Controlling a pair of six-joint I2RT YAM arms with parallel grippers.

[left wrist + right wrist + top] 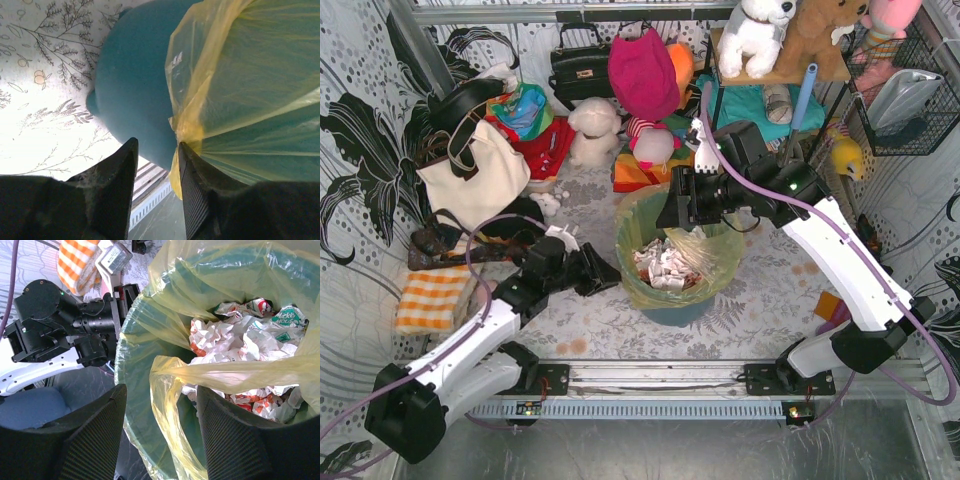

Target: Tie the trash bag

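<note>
The trash bag (pixel 708 262) sits in the middle of the bench (pixel 590 325), lining a round teal bin (pixel 685 312). Its mouth is open and its thin yellow-green rim is folded out over the bin's edge. Crumpled white paper (pixel 665 265) with red and green print lies inside it, well below the rim.

The left fingers (pixel 117 190) are at the left side of the bin, well above the bench. In the left wrist view they are spread, with the bin's teal wall, the white rail and the grey floor showing in the gap. A bunched fold of the bag hangs down the bin's side right at the tip of the finger on the right of that view. Whether it touches that tip cannot be told.

The right fingers (pixel 95 440) hang over the far left part of the bag's rim. In the right wrist view they are spread wide. A loose flap of the rim stands up in the gap between them, and a strip of plastic runs from it across the bag's mouth over the paper. Neither finger presses on the plastic.

At the far left of the bench lies a white handbag (pixel 470 175), with a black handbag (pixel 582 65) behind it. Stuffed toys (pixel 755 35) sit along the far side. An orange-and-white checked cloth (pixel 432 298) lies at the left, beside the left arm.
</note>
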